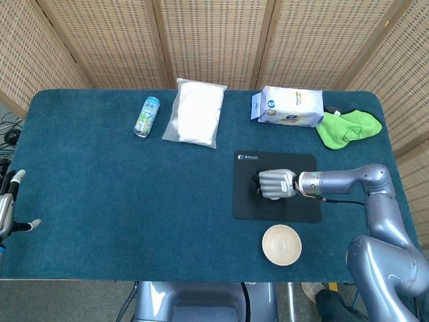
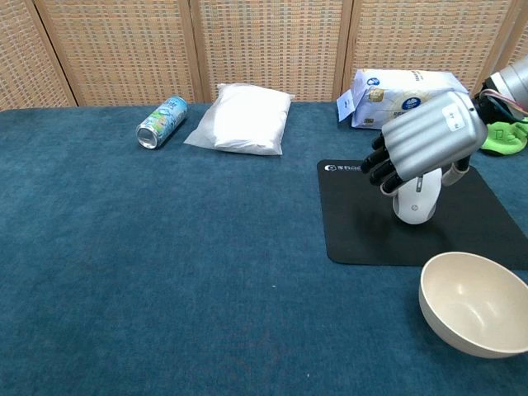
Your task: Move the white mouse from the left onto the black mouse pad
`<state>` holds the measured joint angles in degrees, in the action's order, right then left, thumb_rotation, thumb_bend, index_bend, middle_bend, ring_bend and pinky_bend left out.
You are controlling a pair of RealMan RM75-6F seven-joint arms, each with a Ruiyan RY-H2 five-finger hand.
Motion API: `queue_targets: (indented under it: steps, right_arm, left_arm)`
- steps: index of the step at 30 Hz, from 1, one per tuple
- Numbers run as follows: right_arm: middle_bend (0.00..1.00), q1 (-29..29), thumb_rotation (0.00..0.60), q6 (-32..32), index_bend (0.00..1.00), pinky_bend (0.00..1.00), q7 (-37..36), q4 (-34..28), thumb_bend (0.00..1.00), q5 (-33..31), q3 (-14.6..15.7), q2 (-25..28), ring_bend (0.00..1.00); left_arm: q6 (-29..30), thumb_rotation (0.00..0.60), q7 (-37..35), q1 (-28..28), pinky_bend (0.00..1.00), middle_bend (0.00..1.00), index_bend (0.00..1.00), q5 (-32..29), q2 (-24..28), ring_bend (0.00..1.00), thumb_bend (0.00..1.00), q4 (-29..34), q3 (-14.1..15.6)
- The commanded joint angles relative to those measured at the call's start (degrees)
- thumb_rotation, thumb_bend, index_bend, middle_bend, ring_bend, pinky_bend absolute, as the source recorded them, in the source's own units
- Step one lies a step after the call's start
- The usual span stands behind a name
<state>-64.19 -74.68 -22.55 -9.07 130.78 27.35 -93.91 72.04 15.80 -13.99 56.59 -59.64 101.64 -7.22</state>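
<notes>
White mouse (image 2: 415,198) on black mouse pad (image 2: 355,233), mostly hidden under right hand (image 2: 427,142)

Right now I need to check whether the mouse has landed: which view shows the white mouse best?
The chest view: the white mouse shows below the right hand, on the black rectangular mouse pad. In the head view the hand covers it almost entirely.

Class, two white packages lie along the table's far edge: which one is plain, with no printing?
The plain white bag beside the can; the other pack carries blue printing.
</notes>
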Motion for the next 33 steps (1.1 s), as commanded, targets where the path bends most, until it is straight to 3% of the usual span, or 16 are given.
queue_targets:
  steps: [1, 2, 4, 6, 8, 12, 21, 28, 33]
  right_arm:
    - [0.06, 0.1, 0.6, 2.7, 0.21, 0.34, 3.0, 1.0, 0.8, -1.0, 0.4, -0.5, 0.03]
    - [0.03, 0.1, 0.6, 3.0, 0.16, 0.31, 3.2, 0.9, 0.71, -1.2, 0.4, -0.6, 0.01]
    - [0.0, -0.1, 0.6, 4.6, 0.05, 0.21, 5.2, 1.1, 0.44, -1.7, 0.6, -0.9, 0.0]
    - [0.0, -0.1, 0.6, 5.6, 0.01, 0.14, 6.0, 0.9, 0.24, -2.2, 0.6, -1.0, 0.0]
    - [0.0, -0.1, 0.6, 6.0, 0.0, 0.1, 6.9, 0.7, 0.15, -2.6, 0.7, -1.1, 0.0]
    - [0.0, -0.1, 0.6, 6.3, 0.0, 0.03, 7.4, 0.4, 0.13, -3.3, 1.0, -1.1, 0.0]
    - [0.0, 0.2, 0.6, 1.9, 0.0, 0.03, 8.5, -1.3, 0.13, -6.5, -0.7, 1.0, 0.0]
    - [0.0, 3.9, 0.6, -0.6, 0.0, 0.03, 8.8, -8.8, 0.13, -15.4, -7.7, 6.2, 0.0]
    - [0.0, 7.9, 0.6, 1.3, 0.0, 0.03, 13.1, -22.3, 0.13, -23.4, -13.6, 12.3, 0.0]
  left_arm:
    - [0.0, 0.6, 0.1, 0.0, 0.0, 0.0, 0.0, -0.2, -0.1, 0.0, 0.06, -0.1, 0.0]
    - [0.0, 0.6, 0.2, -0.1, 0.0, 0.0, 0.0, -0.2, -0.1, 0.0, 0.06, -0.1, 0.0]
    - [-0.2, 0.6, 0.3, -0.1, 0.0, 0.0, 0.0, -0.3, -0.1, 0.0, 0.06, -0.1, 0.1]
    - [-0.3, 0.6, 0.4, -0.2, 0.0, 0.0, 0.0, -0.5, -0.2, 0.0, 0.06, -0.1, 0.1]
    - [-0.3, 0.6, 0.4, -0.3, 0.0, 0.0, 0.0, -0.6, -0.2, 0.0, 0.06, -0.1, 0.0]
    - [-0.3, 0.6, 0.3, -0.3, 0.0, 0.0, 0.0, -0.7, -0.2, 0.0, 0.06, -0.2, 0.0]
    - [-0.6, 0.6, -0.2, -0.3, 0.0, 0.0, 0.0, -0.6, 0.0, 0.0, 0.06, -0.1, 0.1]
    - [0.1, 0.6, -1.9, 0.3, 0.0, 0.0, 0.0, 1.4, 1.0, 0.0, 0.06, 0.8, 0.4]
    - [1.1, 0.6, -3.4, 1.1, 0.0, 0.0, 0.0, 3.8, 1.8, 0.0, 0.06, 1.6, 0.8]
